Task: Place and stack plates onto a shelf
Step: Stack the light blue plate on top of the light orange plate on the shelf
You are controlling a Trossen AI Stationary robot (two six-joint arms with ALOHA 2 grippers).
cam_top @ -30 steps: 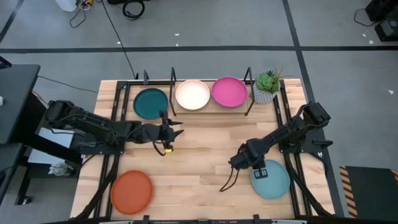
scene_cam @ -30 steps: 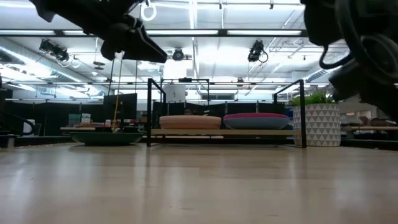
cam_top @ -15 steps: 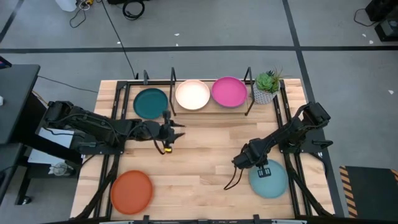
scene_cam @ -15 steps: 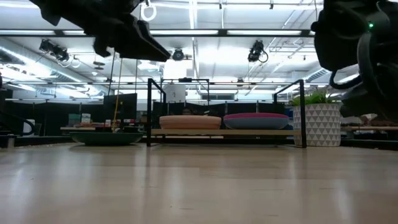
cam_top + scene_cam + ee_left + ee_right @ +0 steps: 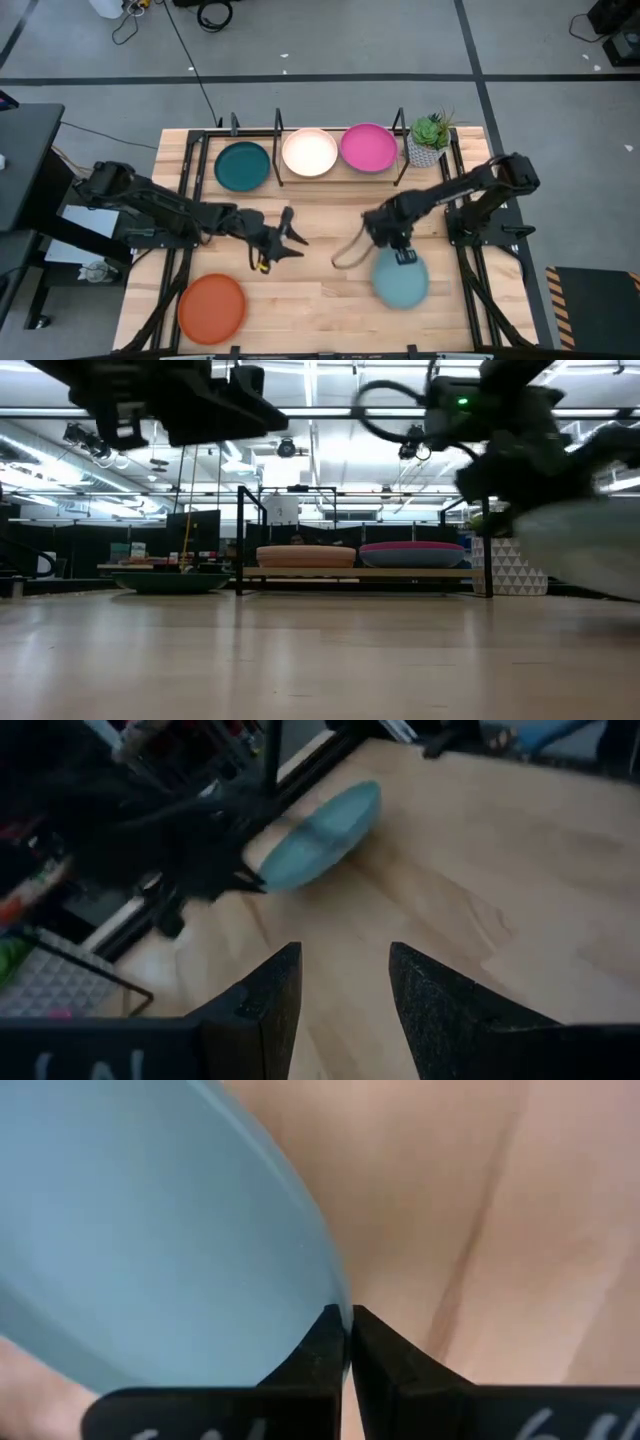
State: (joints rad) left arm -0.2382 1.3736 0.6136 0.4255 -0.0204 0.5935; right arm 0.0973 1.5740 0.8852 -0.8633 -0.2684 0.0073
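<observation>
I am holding the round matte light teal plate (image 5: 400,280) by its rim with my right fingers (image 5: 345,1335), which are clamped together on that thin edge; the plate is hanging off the tabletop (image 5: 320,290), tilted, over the right-middle of the pale wood surface, its rim toward my wrist and its far edge pointing toward the table's front. In my left wrist view the same plate (image 5: 315,830) is showing edge-on and slanted, its broad face turned partly sideways, clear of the wood. My left fingers (image 5: 345,995) are standing apart with nothing between them, hovering over the tabletop left of centre, and pointing across toward the right arm. The low black metal-rod shelf (image 5: 400,170) with its pale wood base is sitting along the back edge, and plates are lying flat in it: a round cream plate (image 5: 309,152) and, just beside it, a round magenta plate (image 5: 368,147) stacked on a blue-grey one. A round dark teal plate (image 5: 243,165) is lying flat at the shelf's left end; I cannot tell whether it is inside the frame. A round orange plate (image 5: 212,307) is lying flat at the front-left corner, well apart from everything. A small green plant in a white patterned pot (image 5: 428,140) is standing just beside the shelf's right end.
</observation>
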